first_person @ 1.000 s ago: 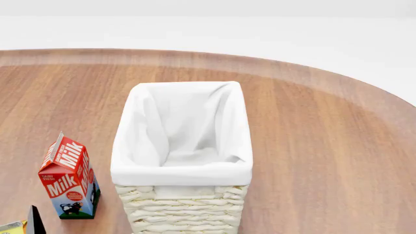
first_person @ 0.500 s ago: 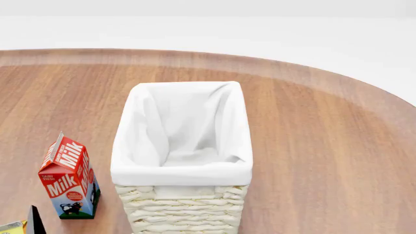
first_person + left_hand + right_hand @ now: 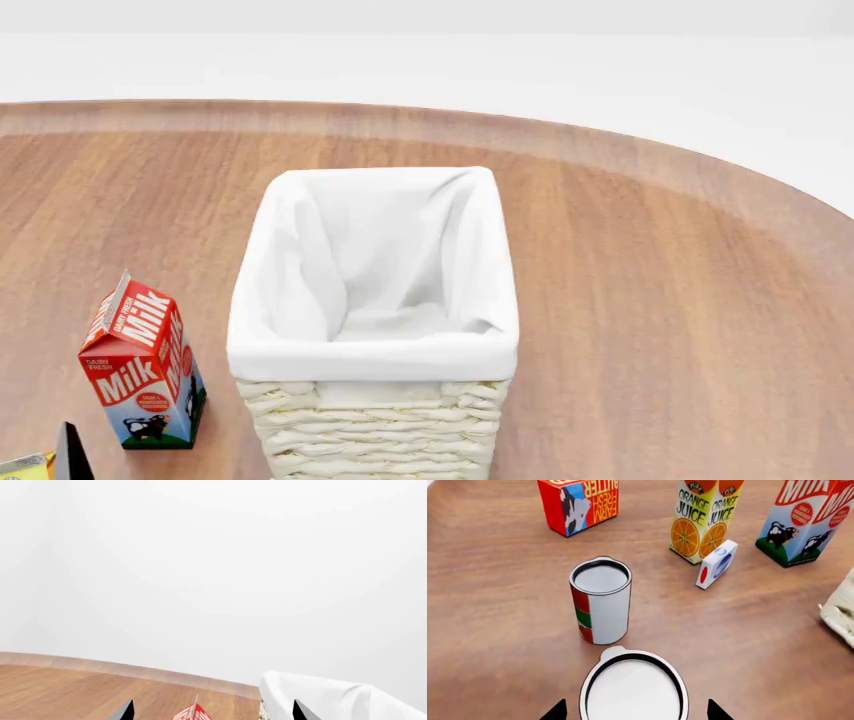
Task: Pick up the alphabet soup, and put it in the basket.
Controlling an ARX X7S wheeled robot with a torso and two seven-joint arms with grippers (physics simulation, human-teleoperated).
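Observation:
In the right wrist view a can (image 3: 634,690) with a plain white-grey top stands between my right gripper's (image 3: 635,713) two dark fingertips (image 3: 558,712). Its label is hidden, so only its top marks it as the alphabet soup. The jaws are open, with a gap on each side of the can. A red-and-green labelled can (image 3: 600,602) stands just beyond it. The cream wicker basket (image 3: 374,352) with white cloth lining stands mid-table and is empty; it also shows in the left wrist view (image 3: 320,700). My left gripper (image 3: 212,713) is open and empty, raised near the basket.
A milk carton (image 3: 143,365) stands left of the basket on the round wooden table (image 3: 667,300). In the right wrist view stand a butter box (image 3: 579,502), an orange juice carton (image 3: 707,517), a small white box (image 3: 717,564) and the milk carton (image 3: 806,522).

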